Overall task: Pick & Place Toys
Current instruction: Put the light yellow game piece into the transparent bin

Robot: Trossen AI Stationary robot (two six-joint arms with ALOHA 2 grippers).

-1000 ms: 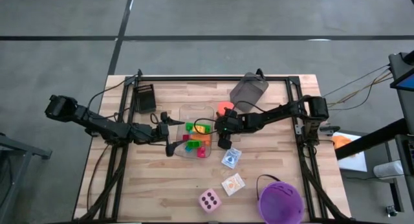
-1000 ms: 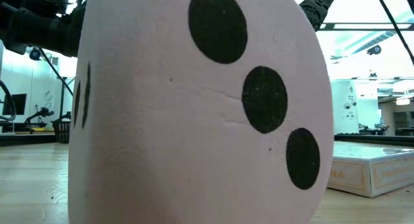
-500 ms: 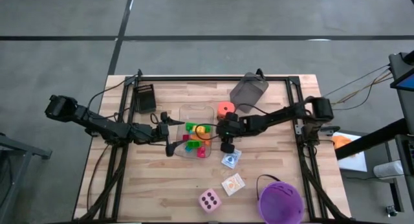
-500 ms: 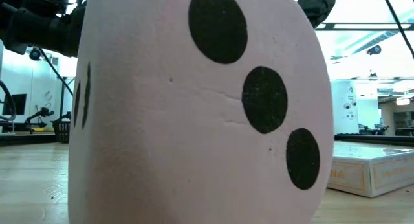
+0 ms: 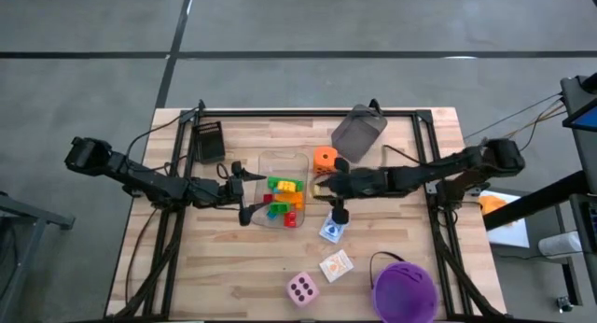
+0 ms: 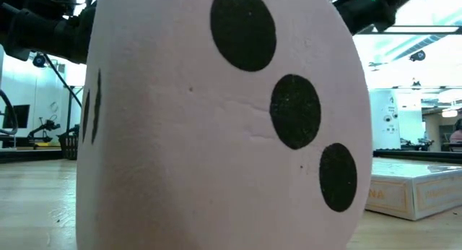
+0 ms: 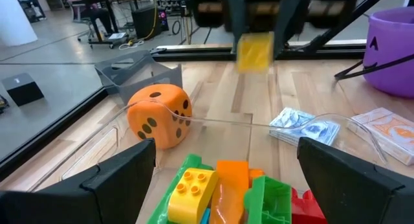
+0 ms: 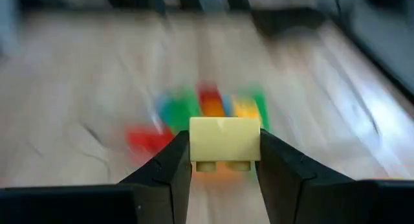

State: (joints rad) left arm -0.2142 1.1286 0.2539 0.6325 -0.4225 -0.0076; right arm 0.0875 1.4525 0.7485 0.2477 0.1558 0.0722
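My right gripper [image 5: 320, 185] is shut on a yellow brick [image 8: 224, 145], just above the right rim of the clear tray [image 5: 267, 164]. The brick also shows in the left wrist view [image 7: 253, 50]. The tray holds green, yellow, orange and red bricks [image 5: 283, 198]. My left gripper [image 5: 244, 203] is open and empty at the tray's left side, pointing at the bricks [image 7: 226, 185]. An orange dotted die [image 5: 325, 157] rests on the table beyond the tray. A pink dotted die [image 5: 301, 287] stands near the front edge and fills the low view [image 6: 216, 120]. My right gripper pinches the yellow brick between its two fingers by two opposite side faces [image 8: 194, 146]. The fingers point mostly sideways, tilted partly down. The brick hangs level and is lifted clear of the tray and the bricks in it.
A grey bin [image 5: 359, 129] lies at the back. A small black basket [image 5: 209, 141] stands at the back left. Two white picture cards [image 5: 333, 230] [image 5: 336, 265] lie right of the tray. A purple bucket [image 5: 404, 287] stands at the front right.
My right gripper has risen, shut on the yellow brick. Its arm has stretched out higher and farther right. The orange die now shows whole behind it.
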